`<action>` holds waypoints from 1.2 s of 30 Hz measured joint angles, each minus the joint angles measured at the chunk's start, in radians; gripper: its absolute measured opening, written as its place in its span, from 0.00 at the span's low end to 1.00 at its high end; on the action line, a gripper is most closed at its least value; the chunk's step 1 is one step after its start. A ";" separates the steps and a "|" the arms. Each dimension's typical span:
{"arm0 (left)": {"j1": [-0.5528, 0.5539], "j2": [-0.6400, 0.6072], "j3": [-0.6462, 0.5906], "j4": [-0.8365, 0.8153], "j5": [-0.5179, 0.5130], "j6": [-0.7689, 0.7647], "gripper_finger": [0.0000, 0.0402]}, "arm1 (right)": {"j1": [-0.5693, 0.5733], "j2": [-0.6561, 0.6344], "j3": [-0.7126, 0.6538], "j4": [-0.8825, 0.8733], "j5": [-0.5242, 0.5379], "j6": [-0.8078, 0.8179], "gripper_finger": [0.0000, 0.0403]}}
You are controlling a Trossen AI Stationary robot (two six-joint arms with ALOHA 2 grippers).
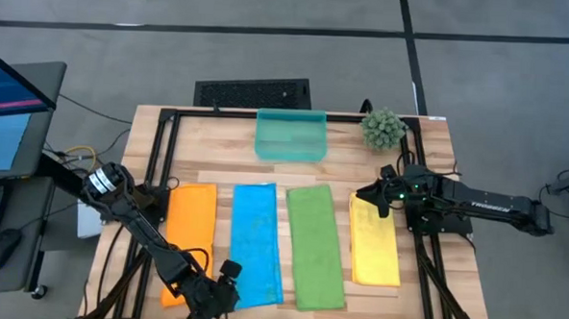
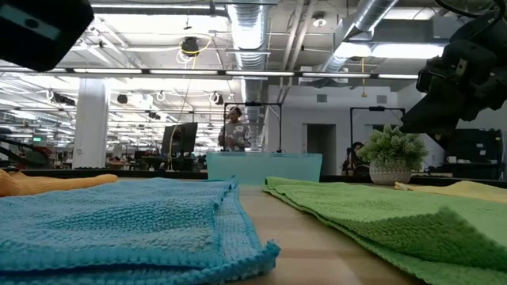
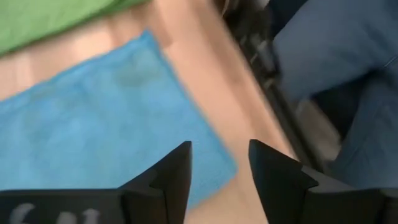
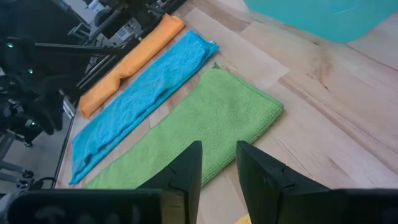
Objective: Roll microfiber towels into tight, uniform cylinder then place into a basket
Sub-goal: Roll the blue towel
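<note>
- Across the middle of the wooden table (image 1: 429,156), four microfiber towels lie flat side by side, none rolled: orange towel (image 1: 191,234), blue towel (image 1: 256,243), green towel (image 1: 314,245), yellow towel (image 1: 373,242)
- behind them, at the far edge, sits the teal basket (image 1: 290,135); can't see anything in it
- left gripper (image 1: 223,290) is down at the near edge, right over the blue towel's near corner by the orange one; in its wrist view the fingers (image 3: 177,171) are spread with a clear gap, nothing between them, blue cloth just below. can't tell if they actually touch it
- right gripper (image 1: 369,196) hovers over the far end of the yellow towel; fingers (image 4: 186,165) parted a bit, holding nothing
- spiky green plant ball (image 1: 383,129) in a pot sits at the far right corner next to the basket
- off the table: a monitor (image 1: 9,80) with keyboard and mouse on the left, grey floor around
- low view shows a big open office with ceiling ducts and a person (image 2: 234,131) standing far back
</note>
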 joint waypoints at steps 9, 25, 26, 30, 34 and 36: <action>-0.008 0.000 0.060 -0.085 0.000 0.009 0.49 | 0.000 0.000 0.000 0.000 0.000 0.000 0.30; -0.018 0.134 0.060 -0.094 0.006 0.013 0.49 | 0.000 0.000 0.000 0.000 0.000 0.000 0.31; -0.017 0.133 0.060 -0.092 0.006 0.013 0.49 | 0.000 0.000 0.000 0.000 0.000 0.000 0.31; -0.016 0.133 0.060 -0.098 0.000 0.024 0.49 | 0.000 0.000 0.000 0.000 0.000 0.000 0.30; -0.013 0.133 0.045 -0.105 -0.002 0.016 0.49 | 0.000 0.000 0.000 0.000 0.000 0.000 0.31; -0.013 0.133 0.034 -0.103 -0.003 0.011 0.49 | 0.000 0.000 0.000 0.000 0.000 0.000 0.30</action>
